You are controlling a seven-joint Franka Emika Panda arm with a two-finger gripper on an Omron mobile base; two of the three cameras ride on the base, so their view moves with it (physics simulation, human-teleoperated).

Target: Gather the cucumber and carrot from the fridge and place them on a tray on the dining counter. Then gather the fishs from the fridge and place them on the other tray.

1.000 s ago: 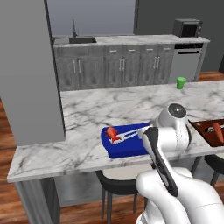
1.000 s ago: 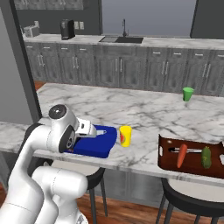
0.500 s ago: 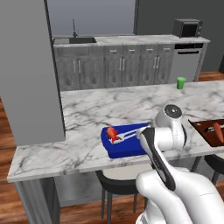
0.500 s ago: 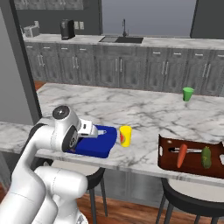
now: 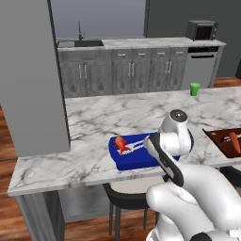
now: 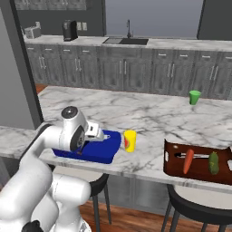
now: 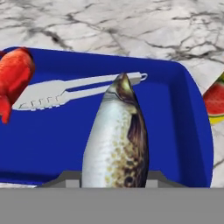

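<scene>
My gripper (image 7: 114, 177) is shut on the slim silver-grey fish (image 7: 117, 140), which hangs nose-forward just above the deep-blue tray (image 7: 183, 131). The red-orange fish (image 7: 15, 76) lies in that tray at its left end, and it also shows in the left base view (image 5: 121, 143). The blue tray (image 5: 134, 160) sits near the front edge of the marble dining counter (image 5: 99, 122). In the right base view my gripper (image 6: 97, 133) is over the blue tray (image 6: 102, 153). On the brown tray (image 6: 174, 168) to the right, the carrot (image 6: 188, 161) and the cucumber (image 6: 213, 163) lie side by side.
Silver tongs (image 7: 78, 89) lie in the blue tray beside the red fish. A yellow cup with a watermelon print (image 6: 130, 140) stands just right of the blue tray. A green cup (image 6: 194, 97) stands far back on the counter. Stools (image 6: 195, 206) tuck under the front edge.
The arm has edged slightly forward over the blue tray with the silver fish still in the gripper. Nothing else has moved.
</scene>
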